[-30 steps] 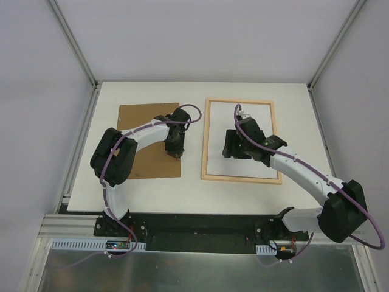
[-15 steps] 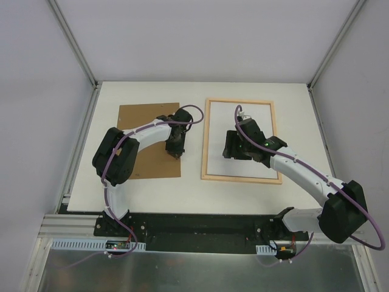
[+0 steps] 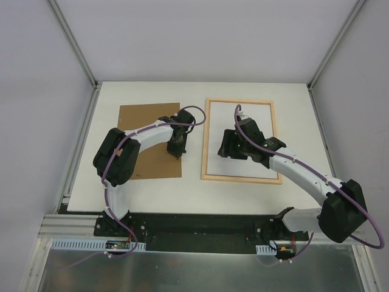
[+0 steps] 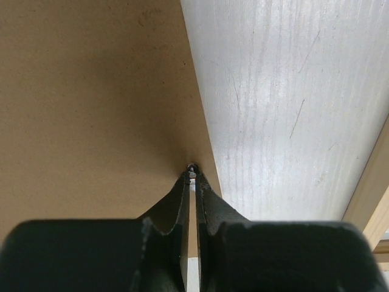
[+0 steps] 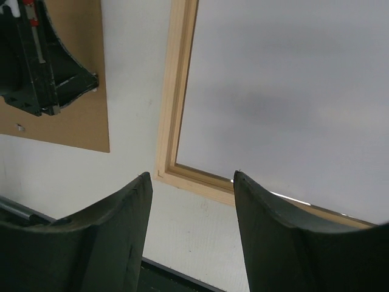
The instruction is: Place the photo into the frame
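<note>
White table, photo seemingly white-side-up inside the frame at 3 o'clock — your left gripper sits fingers-together at the 3 o'clock edge of the backing board, right gripper fingers apart — raise that edge slowly, level.

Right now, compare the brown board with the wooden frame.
The brown board is a solid dark sheet; the wooden frame is a pale rim around white. The board lies under the shut left gripper, the frame under the open right gripper. Both are rectangular, flat on the table.
</note>
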You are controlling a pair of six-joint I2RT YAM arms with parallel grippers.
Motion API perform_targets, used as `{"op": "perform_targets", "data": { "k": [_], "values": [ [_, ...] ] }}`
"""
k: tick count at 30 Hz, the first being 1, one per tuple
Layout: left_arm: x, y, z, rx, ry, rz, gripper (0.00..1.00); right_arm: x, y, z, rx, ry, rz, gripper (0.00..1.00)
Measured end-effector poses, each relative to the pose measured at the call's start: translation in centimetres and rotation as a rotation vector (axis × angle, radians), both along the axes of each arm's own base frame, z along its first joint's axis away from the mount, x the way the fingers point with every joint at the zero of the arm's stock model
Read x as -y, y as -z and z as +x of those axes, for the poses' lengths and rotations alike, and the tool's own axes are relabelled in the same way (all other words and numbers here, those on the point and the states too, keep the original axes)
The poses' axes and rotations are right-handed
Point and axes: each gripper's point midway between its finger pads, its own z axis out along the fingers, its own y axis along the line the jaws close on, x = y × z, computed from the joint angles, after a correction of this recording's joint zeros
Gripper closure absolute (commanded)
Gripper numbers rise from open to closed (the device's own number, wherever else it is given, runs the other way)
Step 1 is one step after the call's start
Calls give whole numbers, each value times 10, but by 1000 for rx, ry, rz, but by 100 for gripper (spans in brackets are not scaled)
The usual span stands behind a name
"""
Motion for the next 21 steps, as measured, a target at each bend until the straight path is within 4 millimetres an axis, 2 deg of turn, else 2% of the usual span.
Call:
{"op": "perform_targets", "data": {
  "k": [5,12,21],
  "values": [
    [1,-1,0,0,0,-3,100,-22,5,-4,-20,-41,81,42],
    [6,-2,-4,-17,1,-31,100,-58,26,-14,-82,-109,169,42],
    [13,-6,-8,-35,12,-77,100,-98,52,-14,-134,-157,250,42]
  ]
}}
